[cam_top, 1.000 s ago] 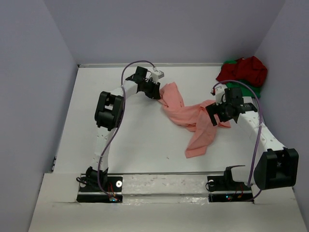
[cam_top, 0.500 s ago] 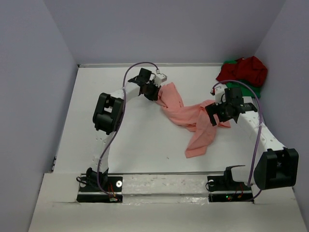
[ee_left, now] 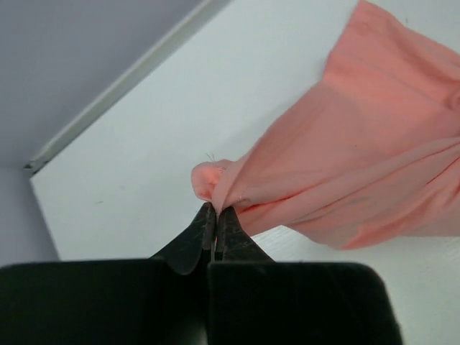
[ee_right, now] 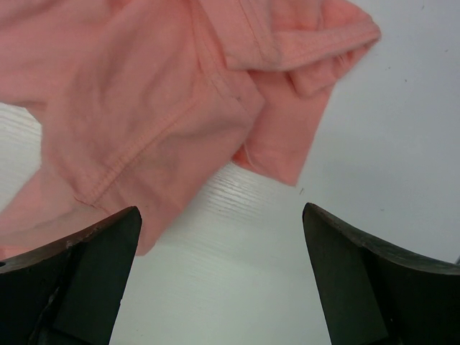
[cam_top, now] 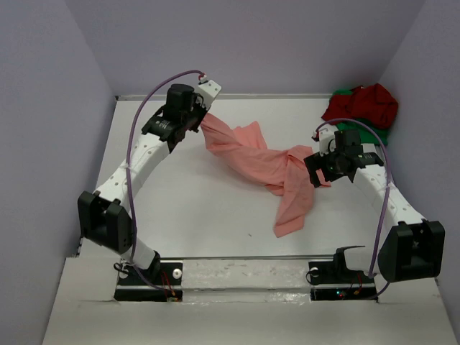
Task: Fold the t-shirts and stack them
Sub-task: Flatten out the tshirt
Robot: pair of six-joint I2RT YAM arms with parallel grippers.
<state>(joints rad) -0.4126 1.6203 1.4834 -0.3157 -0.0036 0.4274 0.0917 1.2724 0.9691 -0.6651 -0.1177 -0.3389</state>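
The salmon-pink t-shirt (cam_top: 266,162) lies crumpled across the middle of the table, with one end stretched up toward the back left. My left gripper (cam_top: 200,123) is shut on that end; in the left wrist view the fingertips (ee_left: 215,210) pinch a bunched fold of the pink cloth (ee_left: 359,165). My right gripper (cam_top: 316,172) hovers open over the shirt's right side. In the right wrist view its gripper (ee_right: 221,212) has wide-apart fingers with nothing between them, well above the table beside a sleeve (ee_right: 287,144). The dark red t-shirt (cam_top: 363,104) lies heaped on the bright green one (cam_top: 382,135) in the back right corner.
Grey walls close in the white table (cam_top: 180,208) on the left, back and right. A raised rail (ee_left: 122,79) runs along the back edge near my left gripper. Both arm bases stand at the near edge.
My left gripper shut on the pink shirt's end and swung left, drawing the cloth out toward the back left. The right arm has not moved.
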